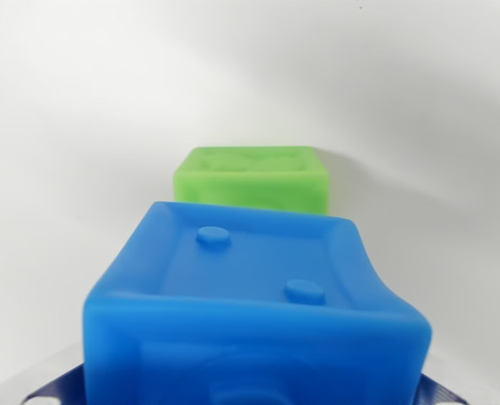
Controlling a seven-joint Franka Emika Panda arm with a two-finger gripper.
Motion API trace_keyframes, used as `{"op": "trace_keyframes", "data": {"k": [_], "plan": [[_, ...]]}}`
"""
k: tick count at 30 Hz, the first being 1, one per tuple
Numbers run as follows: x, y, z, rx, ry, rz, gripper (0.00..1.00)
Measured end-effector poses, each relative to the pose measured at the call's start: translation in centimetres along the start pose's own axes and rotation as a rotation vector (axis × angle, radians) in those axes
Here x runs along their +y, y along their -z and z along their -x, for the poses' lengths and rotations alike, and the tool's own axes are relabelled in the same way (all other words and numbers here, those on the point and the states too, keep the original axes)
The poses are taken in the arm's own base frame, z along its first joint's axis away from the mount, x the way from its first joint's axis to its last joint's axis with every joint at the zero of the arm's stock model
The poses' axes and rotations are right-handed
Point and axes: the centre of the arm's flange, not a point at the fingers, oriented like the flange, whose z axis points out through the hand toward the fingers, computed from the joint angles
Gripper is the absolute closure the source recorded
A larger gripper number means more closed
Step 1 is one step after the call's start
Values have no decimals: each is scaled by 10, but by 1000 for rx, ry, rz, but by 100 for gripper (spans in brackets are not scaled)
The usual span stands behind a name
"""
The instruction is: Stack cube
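A blue cube (250,295) with two round studs on its top face fills the lower half of the wrist view, very close to the camera. My gripper (250,395) is shut on it. One dark blue finger pad (54,390) presses its left side and the other shows at the bottom right corner. The cube's sides bow inward a little between the pads. Beyond it, toward the top of the view, a green cube (252,179) rests on the white surface. The blue cube's far edge overlaps the green cube's lower part, so the gap between the two is hidden.
A plain white surface (81,126) surrounds both cubes, with a soft shadow to the right of the green cube.
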Motion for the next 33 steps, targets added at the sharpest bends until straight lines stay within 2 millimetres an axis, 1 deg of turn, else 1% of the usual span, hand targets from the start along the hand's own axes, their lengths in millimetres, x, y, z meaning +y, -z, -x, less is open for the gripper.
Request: {"op": "trace_keyframes", "data": {"k": [5, 15, 24, 25, 33], "plan": [[0, -11, 0, -1, 0, 0, 100], [0, -26, 0, -1, 0, 1, 100], [0, -32, 0, 0, 0, 0, 100], [0, -32, 0, 0, 0, 0, 0], [0, -32, 0, 0, 0, 0, 0]]}}
